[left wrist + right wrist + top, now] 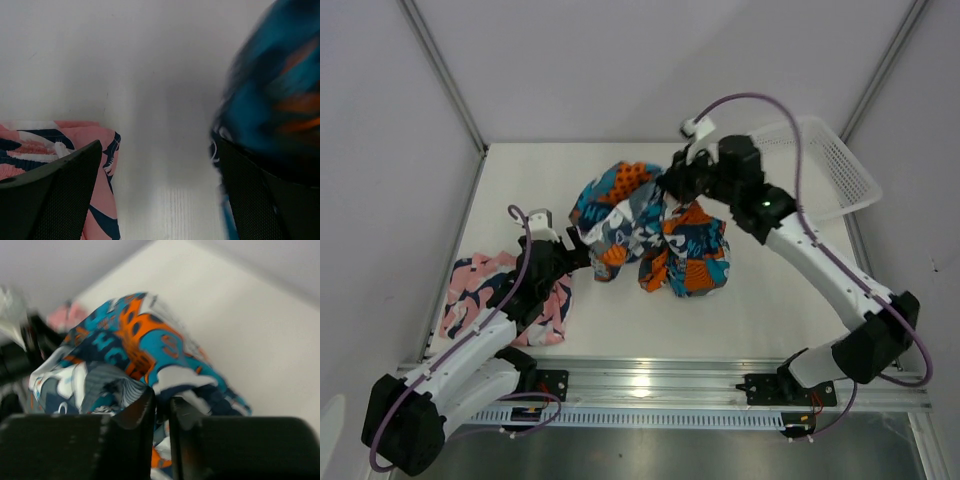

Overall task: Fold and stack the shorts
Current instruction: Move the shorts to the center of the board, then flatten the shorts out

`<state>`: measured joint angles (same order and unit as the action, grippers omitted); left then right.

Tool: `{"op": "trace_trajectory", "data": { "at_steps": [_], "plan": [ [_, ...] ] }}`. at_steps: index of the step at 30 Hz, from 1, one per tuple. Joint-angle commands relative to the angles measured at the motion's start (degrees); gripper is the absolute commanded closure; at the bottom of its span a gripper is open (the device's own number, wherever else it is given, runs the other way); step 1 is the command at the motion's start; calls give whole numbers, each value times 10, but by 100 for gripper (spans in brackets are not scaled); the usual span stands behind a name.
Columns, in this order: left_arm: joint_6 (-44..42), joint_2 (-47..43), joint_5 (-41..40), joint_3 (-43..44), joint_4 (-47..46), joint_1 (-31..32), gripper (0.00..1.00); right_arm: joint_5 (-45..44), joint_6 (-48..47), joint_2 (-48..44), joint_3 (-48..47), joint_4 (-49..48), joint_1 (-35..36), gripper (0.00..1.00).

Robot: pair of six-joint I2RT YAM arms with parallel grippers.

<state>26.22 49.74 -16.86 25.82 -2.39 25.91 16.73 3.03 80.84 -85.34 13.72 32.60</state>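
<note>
The blue, teal, orange and white shorts (pixel 690 255) hang bunched up in the middle of the table. My right gripper (pixel 670 185) holds them from the side at their top edge. In the right wrist view its jaws (pixel 161 397) are shut with a fold of these shorts (pixel 135 340) pinched between them. The pink shorts (pixel 480 290) with navy and white shapes lie flat at the near left. My left gripper (pixel 582 255) is wide open, low over bare table between the two. In the left wrist view the pink shorts (pixel 80 132) are at its left finger and the patterned shorts (pixel 280 90) at its right.
A white mesh basket (pixel 840 170) stands tilted at the back right corner of the table. Grey walls close the table in at the left, back and right. The left arm (pixel 20 360) shows blurred at the left of the right wrist view.
</note>
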Motion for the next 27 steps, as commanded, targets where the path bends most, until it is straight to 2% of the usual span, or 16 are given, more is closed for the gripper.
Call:
{"op": "trace_trajectory", "data": {
  "at_steps": [1, 2, 3, 5, 8, 11, 14, 17, 19, 22, 27],
  "plan": [
    [13, -21, -32, -9, -9, -2, 1, 25, -17, 43, 40, 27, 78, 78],
    [15, -20, -30, -7, -9, -3, 1, 45, -28, 47, 61, 40, 90, 57],
    [16, -18, -33, -5, -3, -4, 1, 55, -28, 37, 81, 32, 105, 27],
    [26, -15, -50, 0, 12, -6, 1, 52, -18, -10, 144, -18, 103, 13],
    [41, -26, -77, 0, 39, -7, 1, 51, 17, -57, 184, -60, 57, 11],
    [50, -39, -112, -2, 53, -9, 1, 54, 39, -50, 187, -51, 7, 17],
    [41, -40, -115, -4, 46, -11, 1, 59, 58, -13, 180, -49, -15, 17],
    [22, -25, -74, -5, 28, -11, 1, -14, 71, 49, 143, -8, -17, 19],
    [17, 1, -31, -3, 3, -11, 1, -28, 89, 95, 122, 9, -28, 20],
    [-8, 37, 21, 4, -27, -11, 1, 21, 92, 133, 127, -24, -39, 21],
    [-19, 65, 58, 7, -46, -10, 1, 45, 85, 215, 60, -33, -18, 20]
  ]
}}
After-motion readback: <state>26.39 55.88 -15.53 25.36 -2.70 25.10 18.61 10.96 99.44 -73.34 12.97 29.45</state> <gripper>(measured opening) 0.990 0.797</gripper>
